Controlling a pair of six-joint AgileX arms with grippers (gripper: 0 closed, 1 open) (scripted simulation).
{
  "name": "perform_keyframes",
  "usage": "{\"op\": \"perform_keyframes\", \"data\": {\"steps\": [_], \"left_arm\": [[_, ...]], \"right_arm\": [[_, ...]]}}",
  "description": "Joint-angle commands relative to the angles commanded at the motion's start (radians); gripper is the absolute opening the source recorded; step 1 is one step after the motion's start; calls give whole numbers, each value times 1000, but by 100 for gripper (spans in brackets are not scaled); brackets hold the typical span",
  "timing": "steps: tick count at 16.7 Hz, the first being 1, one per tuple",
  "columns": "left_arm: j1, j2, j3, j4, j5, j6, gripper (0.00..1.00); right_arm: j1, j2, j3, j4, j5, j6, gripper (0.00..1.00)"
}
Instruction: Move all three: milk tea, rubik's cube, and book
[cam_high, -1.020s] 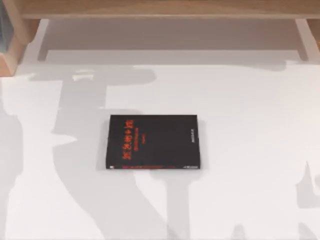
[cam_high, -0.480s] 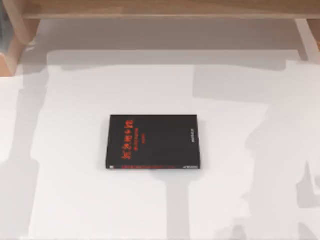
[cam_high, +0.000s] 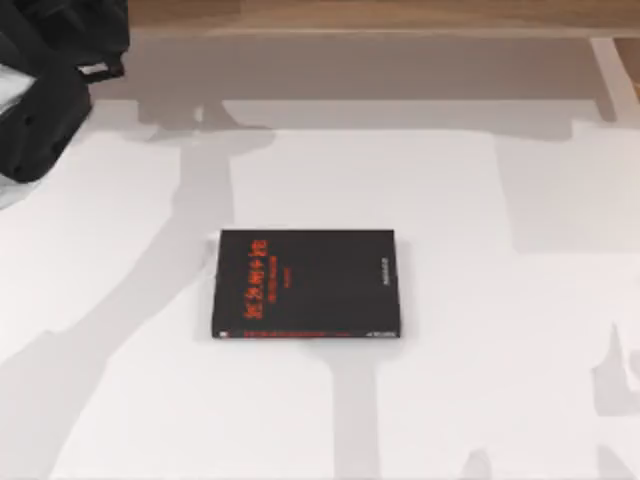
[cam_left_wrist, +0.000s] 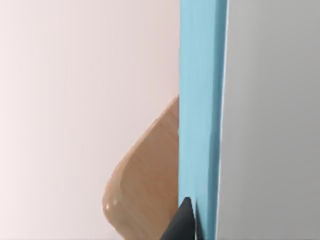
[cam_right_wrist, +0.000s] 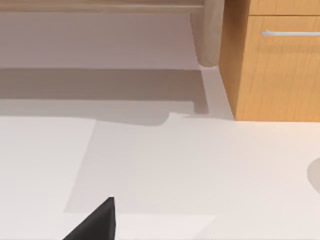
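- Book: lay flat and face-up, black cover with red characters, about mid-table. It served as the landmark for every entry below. Nothing touched it.
- Table: white surface, bare on all sides of the book apart from cast shadows.
- Left arm: dark mass well apart from the book, toward the far-left corner, beside the wooden shelf that ran along the far edge beyond the book.
- Left gripper: whether the pincer stood apart or together, I cannot tell. The left wrist view gave one dark fingertip against a light blue upright panel and a rounded wooden piece; what that panel belonged to could not be settled.
- Right gripper: pincer state likewise cannot be told. The right wrist view offered a dark finger over bare table, with a wooden drawer unit beyond.
- Milk tea and rubik's cube: no position relative to the book could be recorded.
- Progress, as a judgement: the book looked unmoved and ungrasped, so that item at least remained outstanding; the standing of the other two could not be judged.
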Motion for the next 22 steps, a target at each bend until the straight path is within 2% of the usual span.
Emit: {"op": "perform_keyframes", "data": {"steps": [4, 9, 11, 22], "left_arm": [[-258, 187, -179, -97, -101, 44, 0], [-441, 420, -342, -209, -153, 42, 0], [-466, 450, -367, -227, -154, 38, 0], [-453, 465, -360, -211, -145, 50, 0]], "right_arm": [[0, 0, 0, 0, 0, 0, 100], [0, 0, 0, 0, 0, 0, 100], [0, 0, 0, 0, 0, 0, 100], [0, 0, 0, 0, 0, 0, 100]]}}
